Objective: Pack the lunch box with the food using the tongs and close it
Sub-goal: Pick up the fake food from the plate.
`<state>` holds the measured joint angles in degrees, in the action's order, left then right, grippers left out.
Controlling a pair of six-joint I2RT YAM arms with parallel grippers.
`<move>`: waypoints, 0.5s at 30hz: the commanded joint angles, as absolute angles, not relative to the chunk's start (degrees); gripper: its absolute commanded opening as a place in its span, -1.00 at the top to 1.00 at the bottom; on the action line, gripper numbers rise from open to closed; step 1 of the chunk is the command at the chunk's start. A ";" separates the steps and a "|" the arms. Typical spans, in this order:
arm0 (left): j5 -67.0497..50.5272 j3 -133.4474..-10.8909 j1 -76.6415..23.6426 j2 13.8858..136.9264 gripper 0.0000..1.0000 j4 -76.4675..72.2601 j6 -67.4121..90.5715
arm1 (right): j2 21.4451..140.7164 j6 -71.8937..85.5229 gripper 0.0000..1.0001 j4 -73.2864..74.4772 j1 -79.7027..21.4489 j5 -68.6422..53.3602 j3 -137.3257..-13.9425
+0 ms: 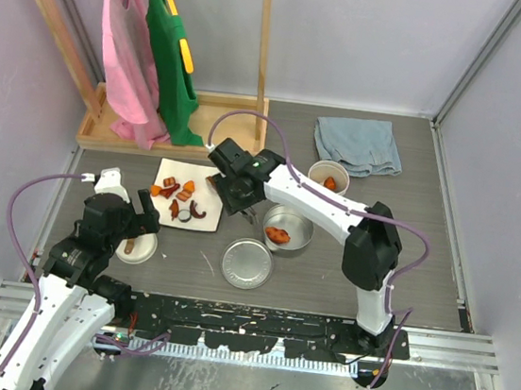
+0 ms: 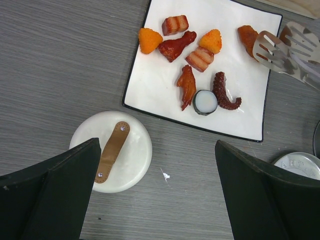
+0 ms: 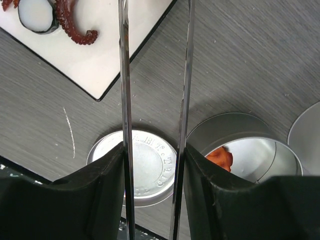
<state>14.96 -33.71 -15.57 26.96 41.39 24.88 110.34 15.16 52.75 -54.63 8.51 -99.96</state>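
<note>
Several pieces of food (image 2: pixel 187 50) lie on the white square plate (image 2: pixel 150 85). My right gripper (image 3: pixel 152 150) is shut on the two slim arms of the tongs (image 3: pixel 123 75). The tongs' slotted tips (image 2: pixel 275 50) stand apart over the plate's right corner, beside an orange-brown piece (image 2: pixel 246 36). The steel tin (image 1: pixel 287 229) holds an orange piece (image 3: pixel 220 157). Its flat lid (image 1: pixel 246 263) lies next to it. The white tub (image 1: pixel 329 177) also holds a piece. My left gripper (image 2: pixel 157 150) is open and empty over the table, near the white lid with the brown handle (image 2: pixel 112 150).
A wooden rack with pink and green garments (image 1: pixel 162 69) stands at the back left on a wooden tray (image 1: pixel 106 133). A folded blue cloth (image 1: pixel 358 145) lies at the back right. Walls close in on both sides.
</note>
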 commanded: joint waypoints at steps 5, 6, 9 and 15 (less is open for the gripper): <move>15.03 -34.63 -15.13 26.29 -0.96 39.57 25.05 | 112.56 11.38 0.01 53.82 -54.58 10.85 -107.22; 15.03 -34.60 -15.18 26.32 -0.96 39.55 25.05 | 112.99 11.27 0.00 53.94 -54.59 10.94 -107.55; 15.00 -34.58 -15.12 26.24 -0.96 39.55 25.07 | 114.52 10.47 0.01 54.03 -54.57 11.00 -108.07; 15.18 -34.61 -15.16 26.28 -0.96 39.63 25.05 | 117.25 8.46 0.01 55.35 -54.58 12.01 -110.44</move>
<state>14.98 -33.71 -15.46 26.79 41.39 24.86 116.36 10.85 54.85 -54.63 10.22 -106.91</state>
